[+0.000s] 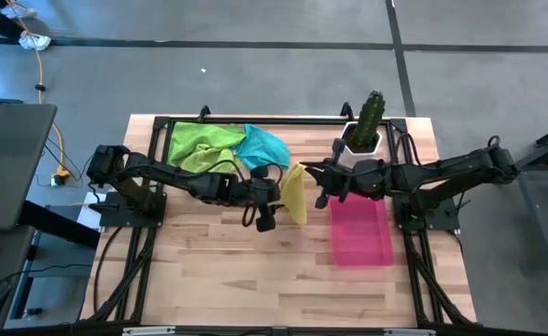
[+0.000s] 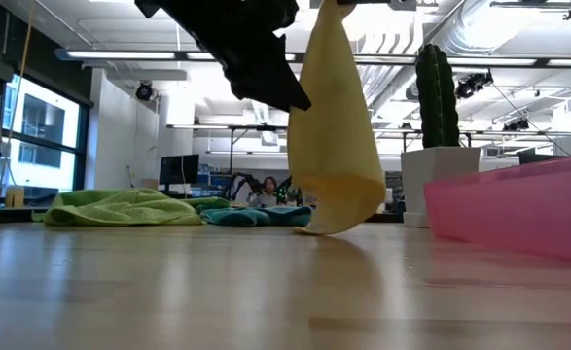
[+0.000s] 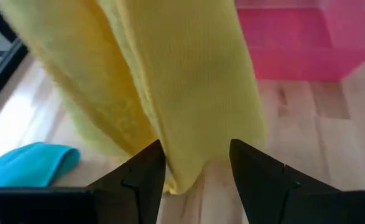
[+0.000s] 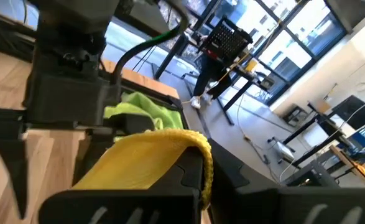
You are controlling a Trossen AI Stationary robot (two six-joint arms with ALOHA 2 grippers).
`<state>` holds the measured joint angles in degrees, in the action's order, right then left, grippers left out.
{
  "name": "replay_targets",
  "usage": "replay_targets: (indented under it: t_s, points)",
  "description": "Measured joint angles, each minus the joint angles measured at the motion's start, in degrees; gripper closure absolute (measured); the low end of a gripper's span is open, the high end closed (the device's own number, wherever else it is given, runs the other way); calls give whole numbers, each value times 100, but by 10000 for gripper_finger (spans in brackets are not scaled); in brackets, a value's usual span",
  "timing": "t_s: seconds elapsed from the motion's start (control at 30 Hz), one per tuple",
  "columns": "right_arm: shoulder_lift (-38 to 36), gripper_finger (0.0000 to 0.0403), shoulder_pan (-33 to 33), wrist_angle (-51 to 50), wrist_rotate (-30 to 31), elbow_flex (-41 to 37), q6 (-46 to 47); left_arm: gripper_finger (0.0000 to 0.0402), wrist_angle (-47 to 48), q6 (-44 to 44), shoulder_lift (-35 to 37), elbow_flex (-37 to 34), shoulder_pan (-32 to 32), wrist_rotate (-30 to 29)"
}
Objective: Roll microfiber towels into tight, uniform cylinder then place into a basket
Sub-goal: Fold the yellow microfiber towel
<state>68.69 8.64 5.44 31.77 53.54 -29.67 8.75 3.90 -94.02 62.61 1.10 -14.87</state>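
Low view: yellow towel [image 2: 332, 136] hangs limp.

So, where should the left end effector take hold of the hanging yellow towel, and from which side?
Probably at the lower end of the yellow towel, coming slanted downward from its left-arm side. It hangs as a narrow folded strip from the shut right end effector, its tip just above the table. The open left end effector is well above that lower edge.

Two dark, jointed arms are showing black cabling; the left gripper [image 3: 194, 180] is showing angular black fingers [image 3: 138, 180].
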Motion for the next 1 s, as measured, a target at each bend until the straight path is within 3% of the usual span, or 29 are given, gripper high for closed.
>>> replay_targets:
  t_s: [0.17, 0.47, 0.6, 0.83, 1.0]
  points:
    - [0, 403, 0, 253, 15, 0, -42, 234, -10, 3, -32, 1, -4, 223]
    - [0, 403, 0, 521, 18, -2, -40, 239, -137, 49, -441, 0, -25, 47]
    - [0, 403, 0, 451, 18, -2, -40, 276, -148, 44, -442, 0, -55, -271]
    - [0, 403, 0, 290, 111, -2, 91, 390, 139, 45, -333, 11, -55, -197]
    - [-37, 403, 2, 384, 772, -4, -116, 387, 1460, -46, -7, 240, -57, -621]
